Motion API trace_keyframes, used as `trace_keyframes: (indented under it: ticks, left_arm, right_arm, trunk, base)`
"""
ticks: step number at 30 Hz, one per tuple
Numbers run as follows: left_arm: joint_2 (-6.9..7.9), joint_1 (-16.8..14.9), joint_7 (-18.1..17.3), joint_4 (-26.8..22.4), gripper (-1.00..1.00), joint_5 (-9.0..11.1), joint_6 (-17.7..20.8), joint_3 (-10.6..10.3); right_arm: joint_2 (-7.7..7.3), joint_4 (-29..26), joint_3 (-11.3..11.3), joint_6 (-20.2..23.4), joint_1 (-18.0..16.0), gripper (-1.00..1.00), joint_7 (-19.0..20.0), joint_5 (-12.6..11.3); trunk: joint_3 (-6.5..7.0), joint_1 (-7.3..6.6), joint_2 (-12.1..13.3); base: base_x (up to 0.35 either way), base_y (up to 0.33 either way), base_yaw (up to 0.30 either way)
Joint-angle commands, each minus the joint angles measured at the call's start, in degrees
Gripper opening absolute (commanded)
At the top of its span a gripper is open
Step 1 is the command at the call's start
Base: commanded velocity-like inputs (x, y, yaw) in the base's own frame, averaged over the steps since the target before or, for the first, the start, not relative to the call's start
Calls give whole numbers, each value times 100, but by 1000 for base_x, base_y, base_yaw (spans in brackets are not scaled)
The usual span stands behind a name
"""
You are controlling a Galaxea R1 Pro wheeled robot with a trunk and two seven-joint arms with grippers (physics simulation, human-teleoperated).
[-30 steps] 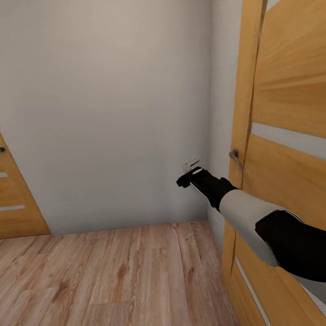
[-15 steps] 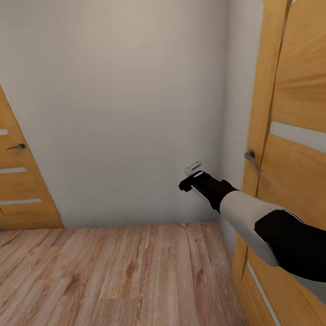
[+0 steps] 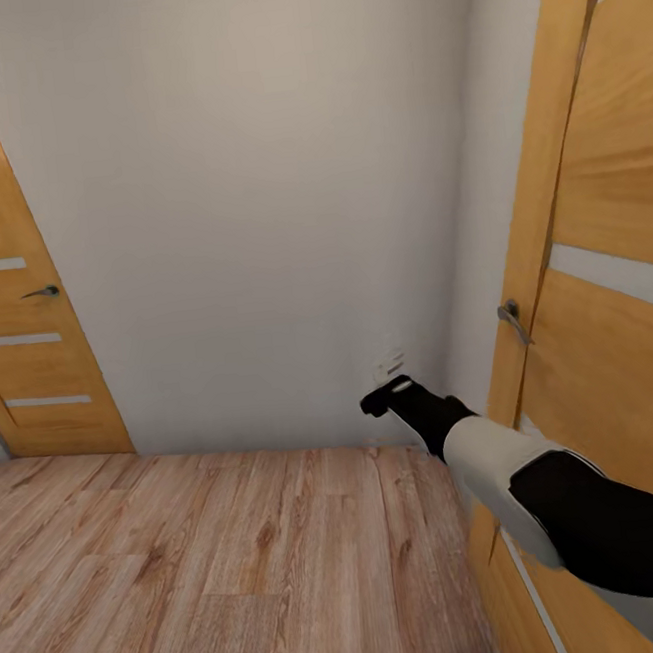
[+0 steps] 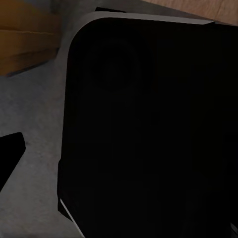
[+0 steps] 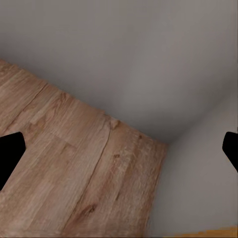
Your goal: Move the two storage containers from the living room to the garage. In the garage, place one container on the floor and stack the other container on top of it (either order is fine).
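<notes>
Head view shows two doors [image 3: 22, 298]; right wrist view, floor planks [image 5: 74, 163].

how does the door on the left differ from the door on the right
The left door stands far off, across the wood floor, with its top edge showing; the right door is close beside the right arm, cropped by the frame. Both are orange wood with pale horizontal strips and metal lever handles.

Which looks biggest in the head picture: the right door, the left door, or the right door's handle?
1. Right door, though it is nearer the camera and cut off at the edge.
2. Left door.
3. Right door's handle, tiny.
</notes>
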Motion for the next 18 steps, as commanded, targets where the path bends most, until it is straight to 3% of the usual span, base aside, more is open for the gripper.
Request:
trace_keyframes:
  ticks: [1, 8, 13, 18]
  left_arm:
    - [-1, 0, -1, -2, 100, 47, -12, 1]
    - [-1, 0, -1, -2, 100, 46, -12, 1]
    - [-1, 0, -1, -2, 100, 46, -12, 1]
    - [-1, 0, 4, -2, 100, 47, -12, 1]
  right_arm:
    - [2, -1, 18, -45, 173, 100, -6, 28]
    - [2, 68, 18, -112, 442, 100, 15, 15]
    - [2, 467, 19, -130, 474, 100, 33, 2]
    - [2, 602, 18, -127, 479, 100, 54, -254]
  trunk:
    - [-4, -1, -3]
    - [-4, -1, -3]
    - [-4, -1, -3]
    - [-4, -1, -3]
  base:
    - [0, 0, 0]
    - [0, 0, 0]
    - [0, 0, 0]
    - [11, 0, 0]
